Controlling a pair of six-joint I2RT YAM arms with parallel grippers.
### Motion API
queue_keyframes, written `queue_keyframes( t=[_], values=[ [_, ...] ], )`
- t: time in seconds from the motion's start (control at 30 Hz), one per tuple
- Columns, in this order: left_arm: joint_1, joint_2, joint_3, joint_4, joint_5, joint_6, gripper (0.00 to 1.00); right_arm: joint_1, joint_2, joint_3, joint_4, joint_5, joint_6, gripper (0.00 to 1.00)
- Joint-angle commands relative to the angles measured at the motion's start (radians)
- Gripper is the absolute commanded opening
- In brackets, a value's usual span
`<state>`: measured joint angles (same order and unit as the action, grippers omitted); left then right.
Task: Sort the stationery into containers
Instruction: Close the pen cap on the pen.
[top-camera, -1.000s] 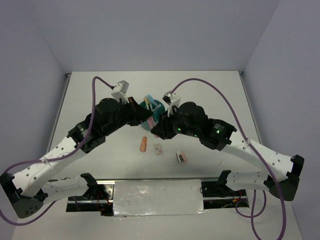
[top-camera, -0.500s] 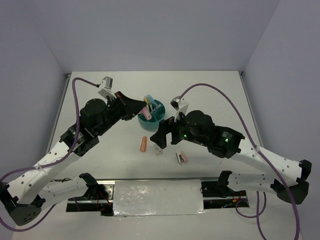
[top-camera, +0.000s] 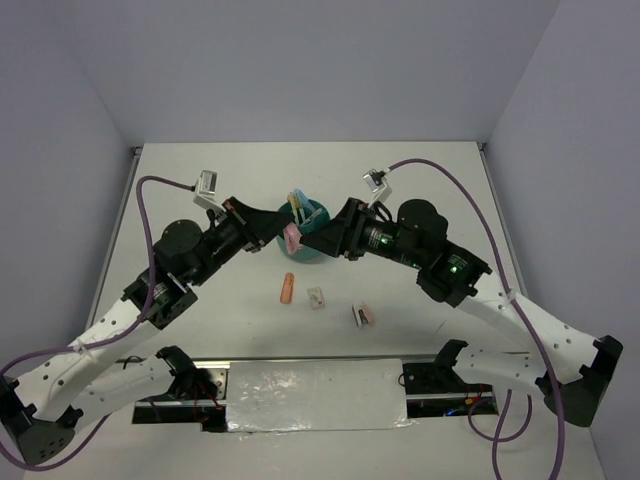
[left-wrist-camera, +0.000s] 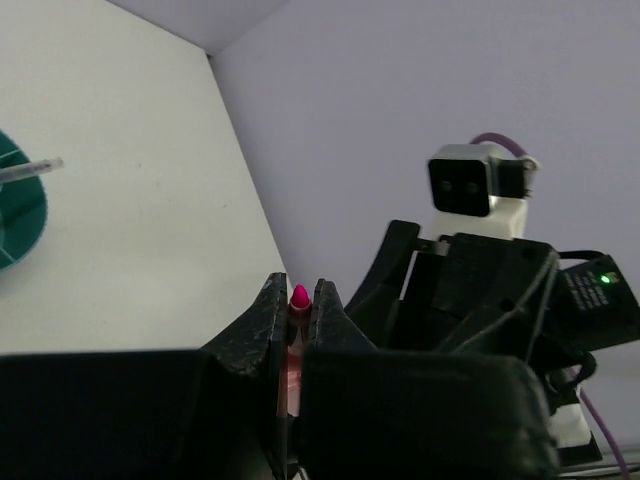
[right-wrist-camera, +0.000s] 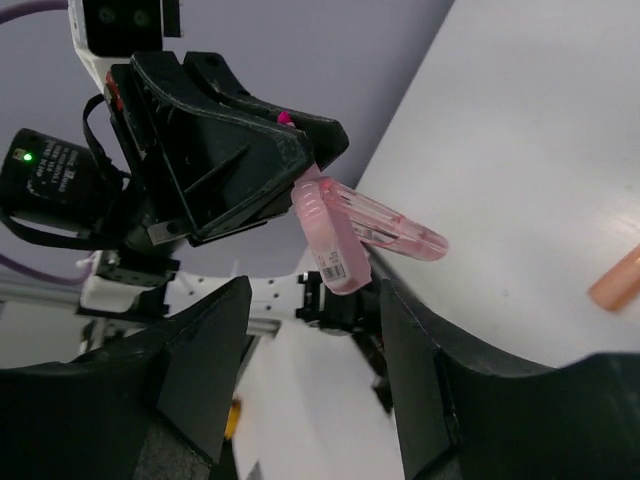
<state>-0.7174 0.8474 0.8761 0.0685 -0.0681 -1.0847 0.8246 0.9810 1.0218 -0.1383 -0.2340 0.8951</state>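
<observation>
Pinching a pink marker (top-camera: 292, 238), the left gripper (left-wrist-camera: 297, 300) hangs at the left rim of the teal bowl (top-camera: 318, 222). A yellow pencil (top-camera: 293, 206) and a light-blue marker (top-camera: 303, 212) stand inside, though which compartment is unclear. The right gripper (right-wrist-camera: 315, 290) gapes wide and empty at the pink marker's free end.

Table: white flat table (top-camera: 270, 170), filling the middle of the frame.
Centre: round teal plastic organiser bowl (top-camera: 318, 214).
Lower centre: stubby orange marker (top-camera: 288, 289), small white piece (top-camera: 317, 298), small pink-and-white piece (top-camera: 362, 316), each lying apart.

Robot lab, wht table (top-camera: 250, 170), plain walls (top-camera: 300, 70)
</observation>
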Motion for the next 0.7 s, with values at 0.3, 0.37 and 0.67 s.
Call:
queue_keyframes(
  t=[0.3, 0.37, 0.67],
  values=[
    [-0.001, -0.065, -0.034, 0.185, 0.048, -0.050, 0.00, -0.002, 0.071, -0.008, 0.218, -0.128, 0.166, 0.56],
    [-0.001, -0.062, -0.043, 0.188, 0.054, -0.055, 0.00, -0.002, 0.088, -0.003, 0.255, -0.142, 0.174, 0.54],
    [-0.001, -0.062, -0.043, 0.185, 0.054, -0.047, 0.00, -0.001, 0.179, 0.073, 0.281, -0.182, 0.171, 0.26]
  ],
)
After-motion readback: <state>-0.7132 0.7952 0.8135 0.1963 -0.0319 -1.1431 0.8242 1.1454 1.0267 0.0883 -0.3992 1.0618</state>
